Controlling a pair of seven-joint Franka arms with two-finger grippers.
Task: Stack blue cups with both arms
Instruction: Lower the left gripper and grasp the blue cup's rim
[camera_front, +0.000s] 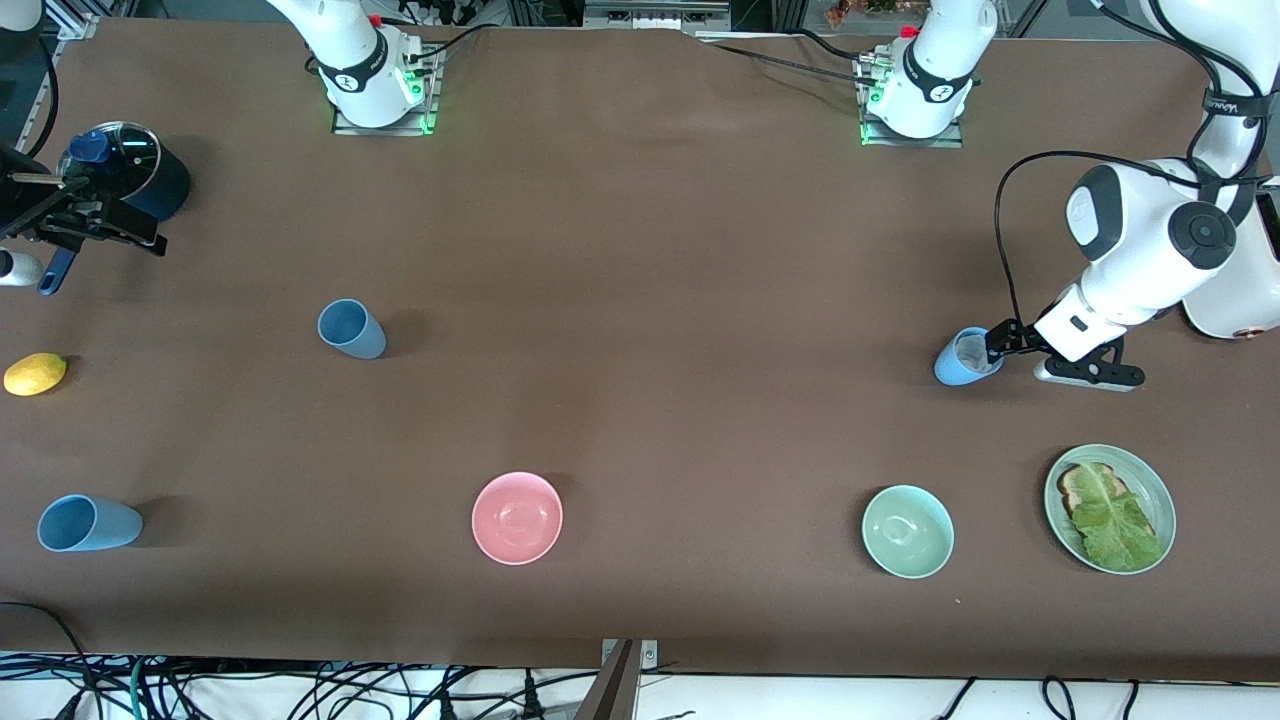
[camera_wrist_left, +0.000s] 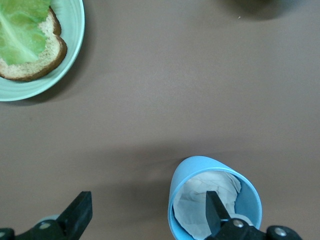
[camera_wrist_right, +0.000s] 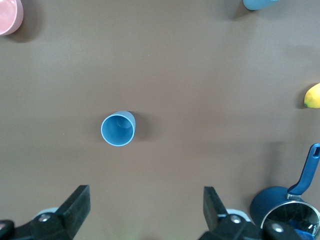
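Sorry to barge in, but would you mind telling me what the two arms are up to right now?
They are set to stack blue cups. The left gripper is open at the paper-stuffed cup, one finger above its rim, nothing gripped yet. The right gripper hangs open beside the lidded pot, holding nothing. Two more cups stand untouched: one toward the right arm's end, another nearer the camera.

Bare bench (camera_front: 640, 300) is lying open between the slate blue cup (camera_front: 352, 329) and the light blue cup (camera_front: 966, 359); the left gripper (camera_front: 990, 350) is crowding that light one, jaws spread.
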